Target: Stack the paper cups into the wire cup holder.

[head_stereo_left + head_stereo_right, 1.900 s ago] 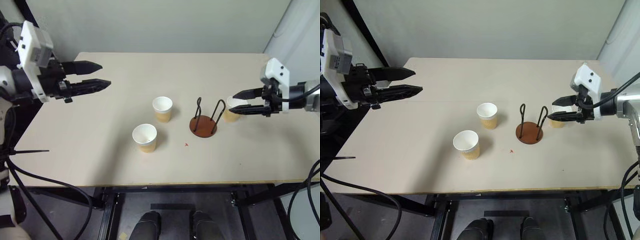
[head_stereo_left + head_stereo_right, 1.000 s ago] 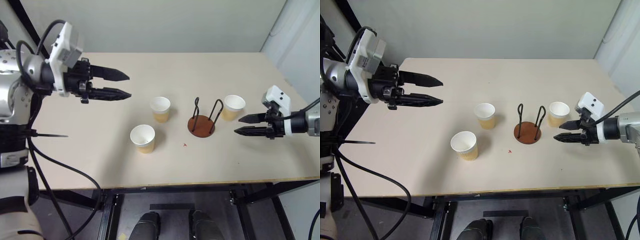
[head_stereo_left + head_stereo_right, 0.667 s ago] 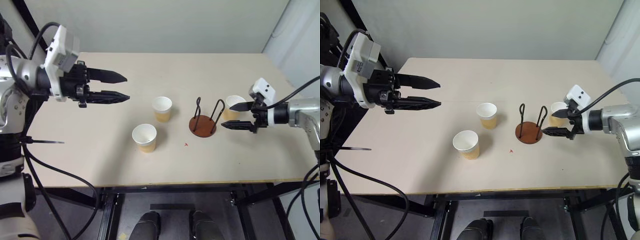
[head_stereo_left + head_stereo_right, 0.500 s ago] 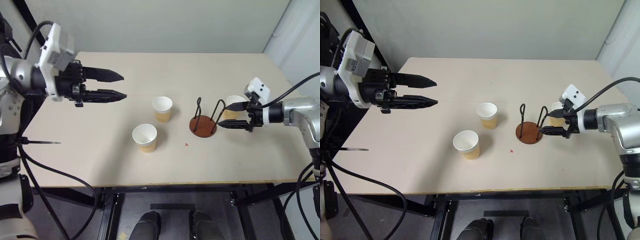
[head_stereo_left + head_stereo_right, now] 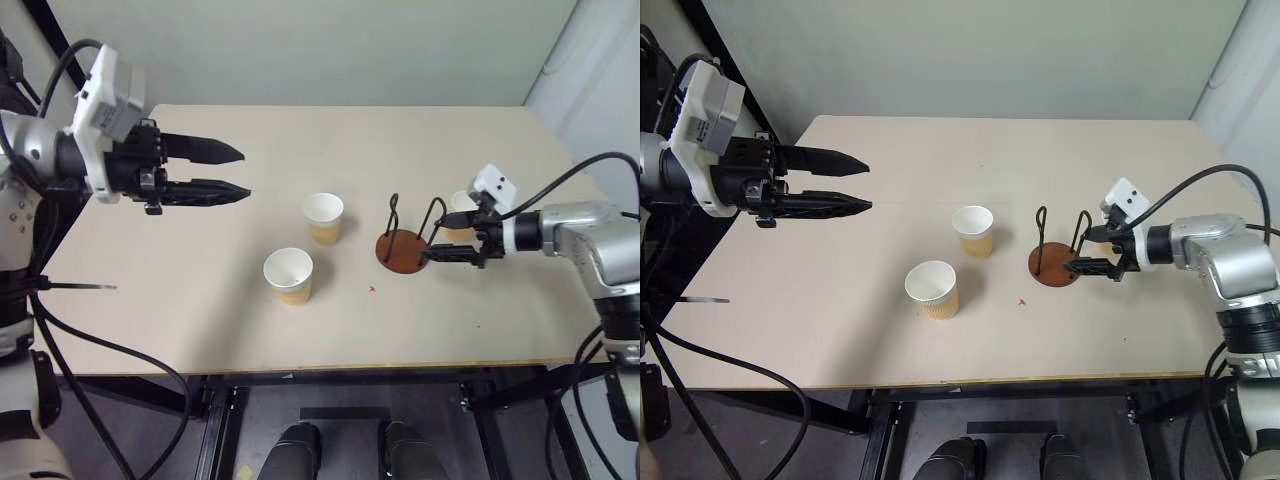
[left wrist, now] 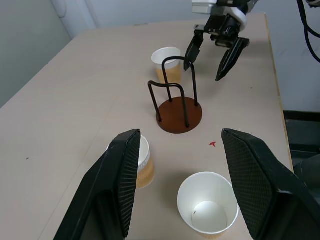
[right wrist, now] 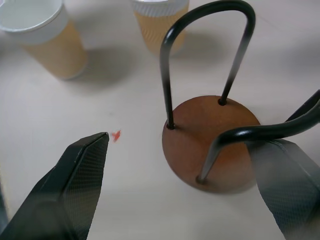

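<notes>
The right gripper (image 5: 440,233) is seen with its jaws spread wide and empty, low over the table (image 5: 200,320), just beside the right edge of the wire cup holder (image 5: 402,249) — one paper cup (image 5: 460,205) stands right behind it. The left gripper (image 5: 240,172) is held open and empty, high at the far left. Two more paper cups (image 5: 322,218) (image 5: 288,276) stand left of the holder, which is empty.

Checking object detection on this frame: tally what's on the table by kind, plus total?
paper cups: 3 (first, second, third behind the holder)
wire cup holder: 1, empty
small red mark on the tabletop: 1
Total: 5
</notes>
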Robot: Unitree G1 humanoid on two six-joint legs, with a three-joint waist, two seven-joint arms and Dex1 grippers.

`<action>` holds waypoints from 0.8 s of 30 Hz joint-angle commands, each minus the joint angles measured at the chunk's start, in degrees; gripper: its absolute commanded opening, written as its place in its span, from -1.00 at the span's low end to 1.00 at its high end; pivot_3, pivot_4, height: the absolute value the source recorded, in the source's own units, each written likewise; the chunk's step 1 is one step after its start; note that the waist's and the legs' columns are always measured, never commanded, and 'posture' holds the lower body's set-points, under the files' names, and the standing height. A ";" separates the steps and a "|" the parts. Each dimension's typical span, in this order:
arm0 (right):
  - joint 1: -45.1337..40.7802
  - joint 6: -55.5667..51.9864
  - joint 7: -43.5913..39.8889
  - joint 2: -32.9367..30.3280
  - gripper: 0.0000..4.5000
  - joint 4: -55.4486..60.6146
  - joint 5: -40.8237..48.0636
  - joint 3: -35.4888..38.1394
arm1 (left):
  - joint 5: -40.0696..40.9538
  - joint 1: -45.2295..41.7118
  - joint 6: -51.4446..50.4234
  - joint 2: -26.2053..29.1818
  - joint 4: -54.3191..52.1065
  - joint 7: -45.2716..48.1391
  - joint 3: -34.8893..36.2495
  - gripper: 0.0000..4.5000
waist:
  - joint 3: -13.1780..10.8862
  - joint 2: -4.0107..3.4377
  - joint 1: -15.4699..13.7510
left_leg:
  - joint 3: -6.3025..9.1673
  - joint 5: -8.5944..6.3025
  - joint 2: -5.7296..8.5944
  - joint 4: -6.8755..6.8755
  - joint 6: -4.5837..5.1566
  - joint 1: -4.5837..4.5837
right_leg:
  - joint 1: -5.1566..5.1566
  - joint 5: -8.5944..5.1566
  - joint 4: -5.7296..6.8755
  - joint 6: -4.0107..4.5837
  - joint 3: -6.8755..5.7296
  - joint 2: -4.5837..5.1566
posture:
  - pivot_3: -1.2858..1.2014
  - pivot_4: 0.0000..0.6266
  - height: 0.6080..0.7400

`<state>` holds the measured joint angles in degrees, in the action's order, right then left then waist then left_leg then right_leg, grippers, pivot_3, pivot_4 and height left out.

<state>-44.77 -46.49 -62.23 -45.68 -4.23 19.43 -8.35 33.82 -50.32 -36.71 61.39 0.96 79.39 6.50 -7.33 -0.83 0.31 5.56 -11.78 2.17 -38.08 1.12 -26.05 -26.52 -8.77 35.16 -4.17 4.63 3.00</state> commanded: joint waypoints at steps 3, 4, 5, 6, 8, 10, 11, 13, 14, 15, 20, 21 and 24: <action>-2.61 2.73 1.08 1.36 0.98 -1.90 -2.38 -0.68 | 0.28 -0.10 -0.07 1.69 -1.21 -0.78 2.17 0.24 | 0.00 0.00 -0.04 | 0.00 0.00 0.00 0.01 0.00 -0.01 | -0.01 0.00 -0.01 0.00 -0.01 0.00 | 0.03 -0.52 1.00; -2.82 3.37 1.20 1.63 0.98 -2.51 -2.94 -0.95 | 0.29 0.03 -0.08 1.82 -1.21 -0.86 2.26 0.24 | 0.00 0.00 -0.05 | 0.00 0.00 0.01 0.01 0.00 -0.01 | 0.00 0.00 -0.02 0.00 -0.01 0.01 | 0.03 -0.52 1.00; -3.03 3.69 1.44 2.01 0.98 -3.07 -3.22 -0.94 | 0.34 0.15 -0.10 1.94 -1.23 -0.94 2.37 0.24 | 0.00 0.00 -0.05 | 0.00 0.00 0.01 0.01 0.00 -0.02 | 0.00 0.01 -0.02 0.01 -0.01 0.01 | 0.03 -0.52 1.00; -3.24 4.10 1.62 2.33 0.98 -3.59 -3.57 -0.99 | 0.38 0.24 -0.11 2.06 -1.22 -0.99 2.43 0.24 | 0.00 0.00 -0.03 | 0.00 0.00 0.01 0.01 0.00 -0.02 | 0.00 0.01 -0.02 0.01 -0.01 0.01 | 0.03 -0.52 1.00; -3.43 4.77 1.80 2.71 0.98 -4.18 -4.23 -1.00 | 0.49 0.41 -0.08 2.25 -1.25 -1.09 2.51 0.24 | 0.00 0.00 -0.05 | 0.00 0.00 0.01 0.01 0.00 -0.02 | -0.01 0.01 -0.02 0.02 -0.01 0.01 | 0.03 -0.52 1.00; -3.50 4.75 1.98 3.13 0.81 -4.56 -4.39 -0.65 | 0.53 0.51 -0.13 2.37 -1.33 -1.26 2.53 0.24 | 0.00 0.00 -0.04 | 0.00 -0.01 0.00 0.02 0.00 -0.02 | -0.02 0.01 -0.02 0.02 -0.01 0.01 | 0.03 -0.52 1.00; -3.36 4.84 1.73 3.05 0.71 -4.46 -4.44 -0.66 | 0.57 0.56 -0.18 2.43 -1.41 -1.32 2.52 0.24 | 0.00 0.00 -0.04 | 0.00 -0.01 0.00 0.02 -0.01 -0.02 | -0.02 0.01 -0.02 0.02 -0.01 0.01 | 0.03 -0.52 1.00; -3.03 4.72 1.02 2.69 0.40 -3.97 -4.18 -0.59 | 0.76 0.71 -0.39 2.57 -1.66 -1.41 2.55 0.24 | 0.00 0.00 -0.04 | 0.00 -0.01 0.01 0.03 -0.02 -0.02 | -0.02 0.01 -0.02 0.03 -0.01 0.01 | 0.03 -0.52 1.00; -2.90 4.36 0.64 2.48 0.24 -3.59 -3.86 -0.47 | 0.85 0.89 -0.49 2.72 -1.77 -1.34 2.61 0.24 | 0.00 0.00 -0.03 | 0.00 -0.02 0.00 0.03 -0.02 -0.02 | -0.02 0.01 -0.02 0.03 -0.01 0.01 | 0.03 -0.52 1.00; -2.84 3.92 0.17 2.32 0.06 -3.25 -3.42 -0.32 | 0.94 1.04 -0.59 2.85 -1.89 -1.31 2.67 0.24 | 0.00 0.00 -0.02 | 0.00 -0.02 0.00 0.04 -0.02 -0.02 | -0.02 0.00 -0.02 0.04 -0.01 0.01 | 0.03 -0.52 1.00; -2.36 2.90 -1.77 1.28 -0.77 -1.29 -2.64 -0.23 | 1.84 3.49 -1.72 4.38 -3.59 -0.34 2.99 0.24 | 0.00 0.00 0.00 | 0.00 -0.03 0.00 0.05 -0.05 -0.02 | -0.02 -0.01 -0.02 0.06 -0.01 0.00 | 0.03 -0.52 1.00; -2.19 2.65 -2.18 1.02 -0.93 -0.79 -2.47 -0.15 | 2.15 4.35 -2.03 4.83 -4.17 0.02 3.10 0.24 | 0.00 -0.01 0.02 | 0.00 -0.04 0.00 0.05 -0.06 -0.02 | -0.04 -0.01 -0.03 0.07 0.00 0.00 | 0.03 -0.52 1.00; -1.08 1.76 -3.56 -0.26 -0.97 1.60 -1.51 0.34 | 2.96 6.54 -2.76 5.79 -5.89 0.47 3.68 0.24 | 0.00 0.00 -0.03 | 0.00 -0.06 -0.01 0.08 -0.09 -0.02 | -0.04 -0.05 -0.03 0.13 -0.03 -0.01 | 0.03 -0.52 1.00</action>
<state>-46.02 -44.22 -64.54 -44.61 -5.69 16.32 -9.94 35.47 -43.76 -38.99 65.81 -2.80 79.50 7.62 -7.33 -0.83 0.28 5.56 -11.84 2.16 -38.00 1.02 -26.06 -26.55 -8.84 35.15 -4.00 4.60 3.00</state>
